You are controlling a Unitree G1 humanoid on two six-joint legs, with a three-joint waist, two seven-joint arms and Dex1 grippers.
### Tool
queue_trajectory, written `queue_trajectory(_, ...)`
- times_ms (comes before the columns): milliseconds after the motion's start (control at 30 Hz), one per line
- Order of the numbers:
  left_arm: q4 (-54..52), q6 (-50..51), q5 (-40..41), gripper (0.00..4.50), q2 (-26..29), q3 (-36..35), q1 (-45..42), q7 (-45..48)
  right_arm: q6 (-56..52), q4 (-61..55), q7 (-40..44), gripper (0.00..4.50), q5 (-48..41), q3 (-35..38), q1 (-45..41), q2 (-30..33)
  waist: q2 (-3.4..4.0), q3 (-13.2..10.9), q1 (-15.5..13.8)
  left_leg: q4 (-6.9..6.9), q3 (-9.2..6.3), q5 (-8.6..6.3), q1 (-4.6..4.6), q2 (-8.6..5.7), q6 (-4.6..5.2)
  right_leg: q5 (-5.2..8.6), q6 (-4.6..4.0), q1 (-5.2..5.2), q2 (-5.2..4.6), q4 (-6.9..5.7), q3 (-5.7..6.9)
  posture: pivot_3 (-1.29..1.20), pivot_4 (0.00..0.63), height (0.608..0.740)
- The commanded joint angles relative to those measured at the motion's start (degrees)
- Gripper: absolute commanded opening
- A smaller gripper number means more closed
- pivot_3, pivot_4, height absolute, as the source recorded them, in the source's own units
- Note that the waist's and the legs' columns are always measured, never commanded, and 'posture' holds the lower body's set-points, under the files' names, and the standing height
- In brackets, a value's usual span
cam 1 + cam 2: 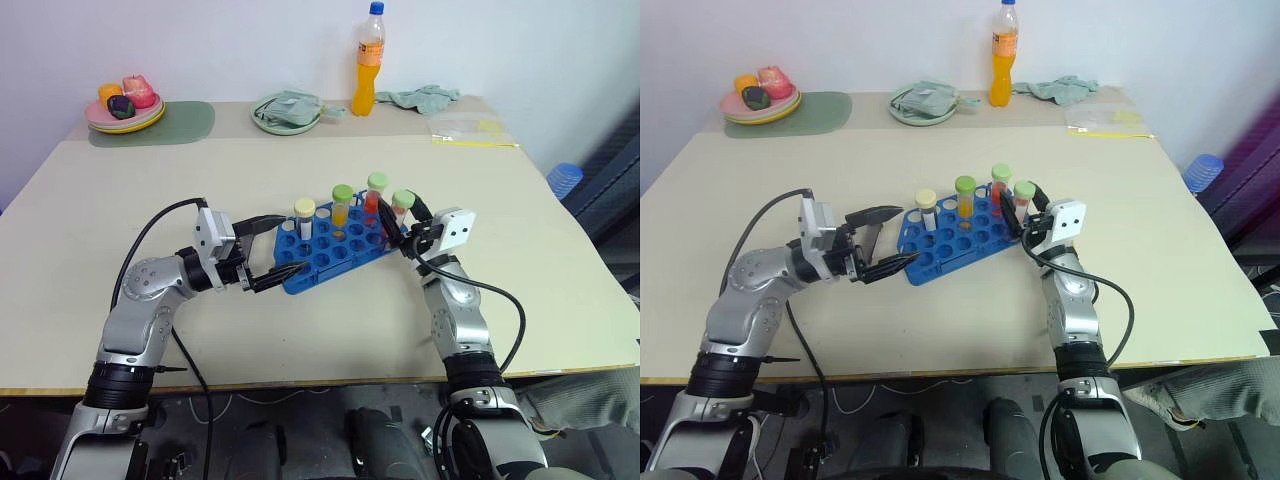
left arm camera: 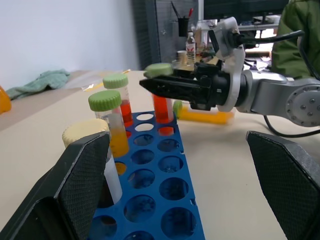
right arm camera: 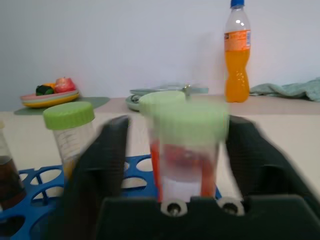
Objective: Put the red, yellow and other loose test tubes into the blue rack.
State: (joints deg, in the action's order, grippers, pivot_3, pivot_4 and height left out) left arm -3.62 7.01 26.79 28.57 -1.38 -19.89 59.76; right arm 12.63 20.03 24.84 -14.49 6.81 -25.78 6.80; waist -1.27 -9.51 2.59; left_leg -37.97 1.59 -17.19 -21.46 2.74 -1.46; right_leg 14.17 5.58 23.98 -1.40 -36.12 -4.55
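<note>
We have our right gripper (image 1: 413, 228) at the far right end of the blue rack (image 1: 330, 250), its fingers spread apart on either side of a green-capped tube (image 1: 402, 203); nothing looks clamped, though we cannot tell whether that tube is fully seated in a hole. Beyond it in the rack stand a red tube (image 1: 376, 194), a yellow tube (image 1: 342, 205) and a darker cream-capped tube (image 1: 305, 217), all upright. Our left gripper (image 1: 279, 248) hovers wide open and empty at the rack's near left end, one finger either side of the corner, not steadying it. To finish this step well, we should draw the right fingers straight back without brushing the cap, keeping the left in place.
</note>
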Motion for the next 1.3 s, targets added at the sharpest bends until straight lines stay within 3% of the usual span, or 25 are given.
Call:
queue_trajectory(33,-2.25,-0.73,0.57,4.50,-0.01,-0.50,-0.15,-0.09,-1.30,-5.45,0.40,4.43,-0.59,0.25,-0.05,1.93,0.00,0.00,-0.01,0.00,0.00,0.00,0.00,0.00,0.00,0.01,-0.01,0.00,0.00,0.00,0.00,0.00,0.150,0.740)
queue_trajectory(200,-2.62,-0.97,0.53,4.50,-0.46,-0.38,0.22,-0.54,-14.55,-22.46,0.77,4.43,-3.61,2.36,3.83,10.46,0.00,0.00,-0.43,-0.01,-0.01,0.00,-0.06,-0.03,0.00,0.01,-0.01,0.00,-0.04,0.02,0.00,0.00,0.150,0.740)
queue_trajectory(333,-1.86,-1.76,0.54,4.50,-1.07,-0.48,0.49,-0.27,-34.61,-37.86,3.88,4.43,-15.75,8.09,7.23,23.47,0.00,-0.01,-0.44,-0.01,0.02,0.00,-0.07,-0.08,0.00,0.09,-0.15,0.00,-0.13,0.06,-0.02,0.00,0.150,0.740)
queue_trajectory(400,-1.26,-2.31,0.30,4.50,-1.52,-0.15,-0.01,-0.16,-41.73,-40.28,2.86,4.43,-17.21,9.30,7.40,28.28,-0.04,0.01,-0.23,-0.01,0.00,0.00,-0.04,-0.06,0.00,0.09,-0.16,-0.04,-0.09,0.08,-0.01,0.00,0.150,0.740)
queue_trajectory(467,-0.45,-2.72,0.33,4.50,-2.22,0.06,-0.80,0.05,-49.50,-40.36,1.06,4.43,-14.29,8.13,6.93,34.01,-0.06,0.01,-0.04,-0.02,-0.01,-0.01,0.05,-0.04,0.01,0.11,-0.18,-0.10,-0.03,0.09,-0.02,0.00,0.150,0.740)
queue_trajectory(567,1.06,-3.61,-0.11,4.50,-3.02,0.48,-1.77,0.52,-65.00,-41.47,3.25,4.43,-18.27,5.41,5.48,41.64,-0.06,0.01,-0.13,-0.03,0.00,0.00,0.04,-0.03,0.01,0.12,-0.21,-0.08,-0.01,0.11,-0.04,0.00,0.150,0.740)
queue_trajectory(733,2.19,-4.79,-0.71,4.50,-4.22,1.04,-2.16,0.28,-76.91,-43.70,9.70,4.43,-19.52,-2.48,3.45,51.87,-0.11,-0.02,-0.20,-0.01,0.02,-0.03,-0.08,-0.03,0.06,0.12,-0.19,0.03,-0.04,0.16,-0.06,0.00,0.150,0.740)
queue_trajectory(767,2.20,-4.96,-0.88,4.50,-4.40,1.18,-2.12,0.21,-78.56,-43.15,9.93,4.43,-19.84,-2.97,2.74,52.03,-0.13,-0.02,-0.22,-0.01,0.00,-0.03,-0.09,-0.03,0.06,0.12,-0.19,0.03,-0.03,0.18,-0.04,0.00,0.150,0.740)
queue_trajectory(933,1.02,-5.52,-1.35,4.50,-4.88,1.23,-0.56,-0.69,-101.36,-24.28,-0.14,4.43,-16.56,-0.40,-15.07,39.44,-0.14,-0.02,0.13,-0.08,0.09,-0.03,-0.06,-0.04,0.06,0.08,-0.22,0.04,-0.05,0.21,-0.12,0.00,0.150,0.740)
queue_trajectory(1300,-1.69,-5.82,-1.49,4.50,-4.77,0.99,2.21,-3.13,-103.45,-10.13,1.27,4.43,-13.66,-16.22,-27.43,38.41,-0.11,0.00,-0.34,-0.08,0.02,-0.06,-0.74,-0.07,0.12,-0.03,-0.03,0.54,-0.12,0.30,0.00,0.00,0.150,0.740)
